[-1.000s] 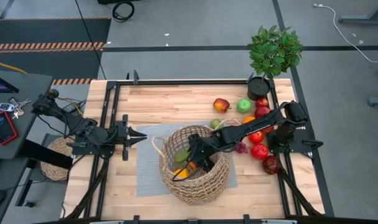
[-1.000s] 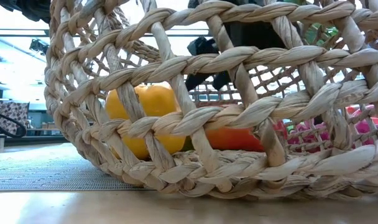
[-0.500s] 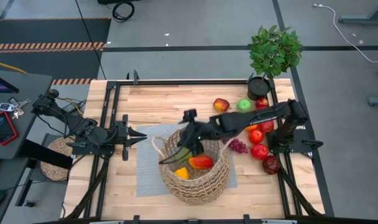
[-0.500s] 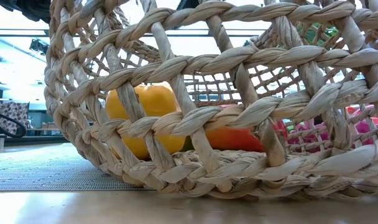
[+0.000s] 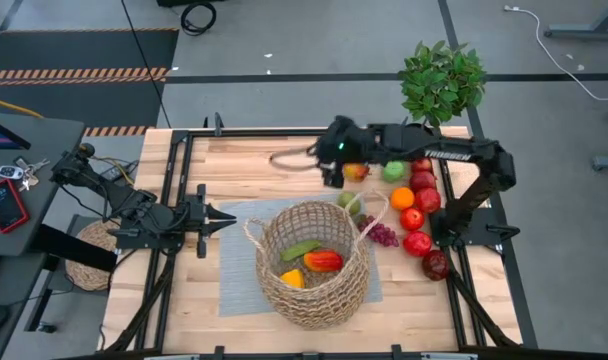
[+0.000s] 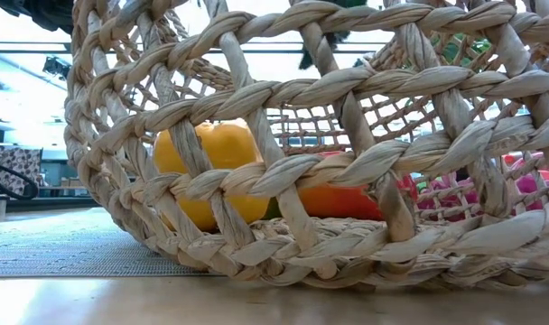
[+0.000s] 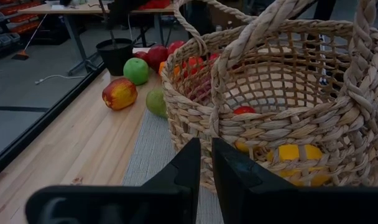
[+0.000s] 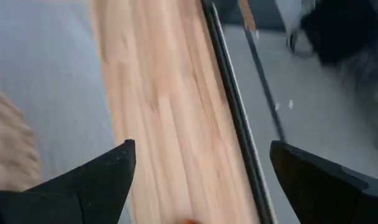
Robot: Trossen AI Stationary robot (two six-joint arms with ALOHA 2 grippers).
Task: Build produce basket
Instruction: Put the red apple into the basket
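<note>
You had open wood along the table's (image 5: 254, 165) far edge, where the right gripper (image 5: 324, 153) hung with fingers spread. The basket (image 5: 314, 262) filled the middle; the produce (image 5: 417, 214) crowded its right side. The left gripper (image 5: 227, 218), fingers together, blocked the basket's left side.

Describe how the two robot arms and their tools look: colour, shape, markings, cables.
Both arms are dark, nearly black, built of jointed tubular segments. The right arm carries pale lettering along its forearm; it is too small to read. The left arm has thin dark cables running by its base. The left tool ends in two flat black tapered fingers; the right tool has two black wedge-shaped fingers.
</note>
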